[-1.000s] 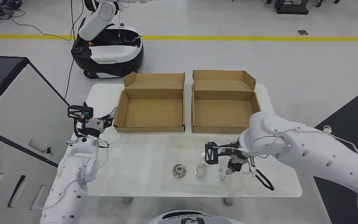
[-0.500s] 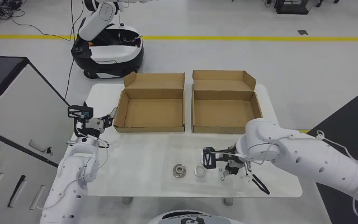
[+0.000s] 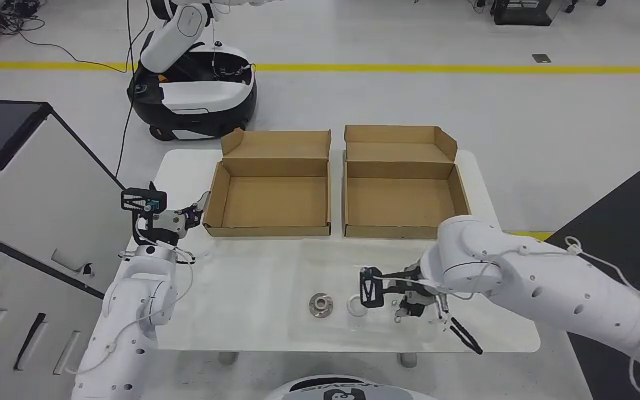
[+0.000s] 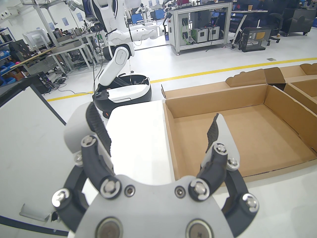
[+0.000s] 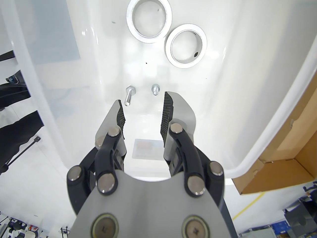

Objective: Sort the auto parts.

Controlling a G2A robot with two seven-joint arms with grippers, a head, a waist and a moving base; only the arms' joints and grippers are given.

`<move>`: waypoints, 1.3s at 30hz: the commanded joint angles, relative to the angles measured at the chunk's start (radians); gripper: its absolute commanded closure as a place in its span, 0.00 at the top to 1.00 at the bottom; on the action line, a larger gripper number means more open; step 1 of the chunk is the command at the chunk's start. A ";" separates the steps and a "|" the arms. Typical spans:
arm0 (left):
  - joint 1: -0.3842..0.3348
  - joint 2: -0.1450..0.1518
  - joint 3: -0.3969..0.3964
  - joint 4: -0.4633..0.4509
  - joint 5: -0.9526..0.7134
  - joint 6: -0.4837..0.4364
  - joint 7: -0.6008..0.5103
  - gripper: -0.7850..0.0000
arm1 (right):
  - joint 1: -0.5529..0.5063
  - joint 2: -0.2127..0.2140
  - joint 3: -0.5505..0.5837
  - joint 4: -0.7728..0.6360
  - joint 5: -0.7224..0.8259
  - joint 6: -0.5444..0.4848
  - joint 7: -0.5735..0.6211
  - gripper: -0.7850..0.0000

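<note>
Top view: brings right gripper (image 3: 370, 287), partly open and empty, closer to the front edge of the bench (image 3: 260, 295), just short of two bolts (image 5: 130, 95), probably the next pick.

We see two glossy white arms with thick, rounded shells. The left arm (image 3: 135, 310) is slimmer. The right arm (image 3: 545, 285) is dotted with small dark screw holes, and a thin white cable (image 3: 462, 335) runs by its wrist. The left gripper (image 4: 153, 115) and right gripper (image 5: 143, 99) each have a brushed silver plate, curved black linkages, round silver screws, and silver fingers (image 5: 183, 110) faced with ribbed black pads (image 5: 168, 107).
</note>
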 commanded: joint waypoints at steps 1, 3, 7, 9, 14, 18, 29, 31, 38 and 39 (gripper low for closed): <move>0.000 0.000 0.000 0.000 0.000 0.000 0.000 1.00 | -0.008 0.005 0.006 -0.013 0.011 0.000 0.009 0.49; 0.000 0.000 0.000 0.000 0.000 0.000 0.000 1.00 | -0.018 0.011 0.010 -0.024 0.016 -0.001 0.022 0.49; 0.000 0.000 0.000 0.000 0.000 0.000 0.000 1.00 | -0.040 0.024 0.018 -0.024 0.009 -0.002 0.029 0.49; 0.000 0.000 0.000 0.000 0.000 0.000 0.000 1.00 | -0.049 0.028 0.024 -0.025 0.003 0.000 0.023 0.49; 0.000 0.000 0.000 0.000 0.000 0.000 0.000 1.00 | -0.069 0.035 0.033 -0.028 -0.017 -0.003 0.011 0.49; 0.000 0.000 0.000 0.000 0.000 0.000 0.000 1.00 | -0.081 0.034 0.036 -0.030 -0.017 0.000 0.000 0.49; 0.000 0.000 0.000 0.000 0.000 0.000 0.000 1.00 | -0.101 0.021 0.034 -0.003 -0.038 -0.010 -0.004 0.45; 0.000 0.000 0.000 0.000 0.000 0.000 0.000 1.00 | -0.103 0.018 0.034 0.001 -0.035 -0.009 -0.004 0.45; 0.000 0.000 0.000 0.000 0.000 0.000 0.000 1.00 | -0.109 0.008 0.034 0.010 -0.025 -0.013 0.002 0.43; 0.000 0.000 0.000 0.000 0.000 0.000 0.000 1.00 | -0.110 0.006 0.033 0.013 -0.024 -0.013 0.001 0.42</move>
